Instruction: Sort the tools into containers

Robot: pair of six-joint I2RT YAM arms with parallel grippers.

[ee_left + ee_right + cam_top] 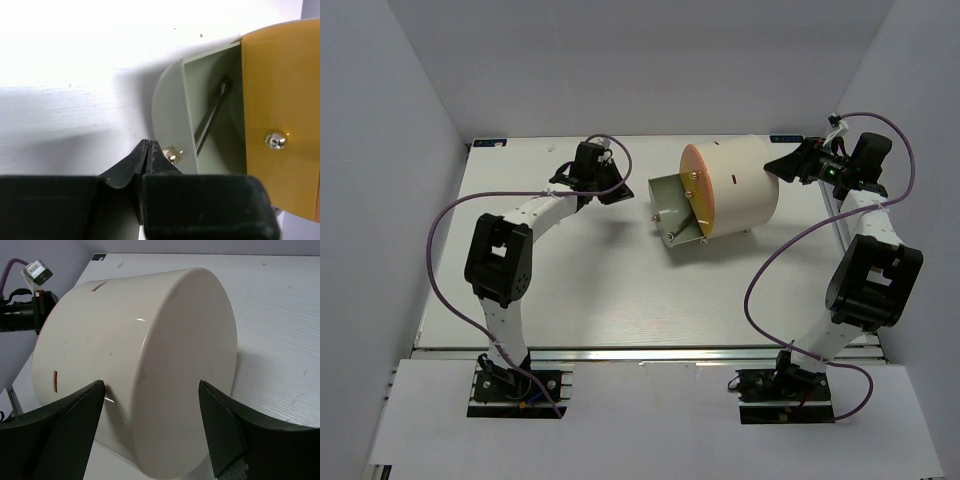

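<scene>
We see the left claw (147, 145) pinched shut on nothing, its tips in the air, short of the brass knob (171, 156) of the grey-green drawer (167, 105). The drawer stands pulled out of the drum (150, 340) toward the left edge of the bench (620, 290). One screwdriver (210, 117) lies slanted inside it. We see no other tools.

The right claw (152, 385) is spread wide and empty behind the drum's closed end. We cannot tell whether its fingers touch the drum.

**What could go wrong**
- If the drawer is pushed home, we think the closed tips could slide off the small round knob if they do not meet it square on.
- An off-centre push could skew the drawer so it jams in its slot.
- The slanted screwdriver points toward the orange face (280, 85) and may catch on the rim of the opening.
- The drum lies on its side, so a hard shove could shift it toward the right edge unless the right claw braces it.

**Room to move**
- There is wide bare bench left of the drawer and along the near edge.
- The right claw is hemmed in near the far right corner, between the drum and the right edge.
</scene>
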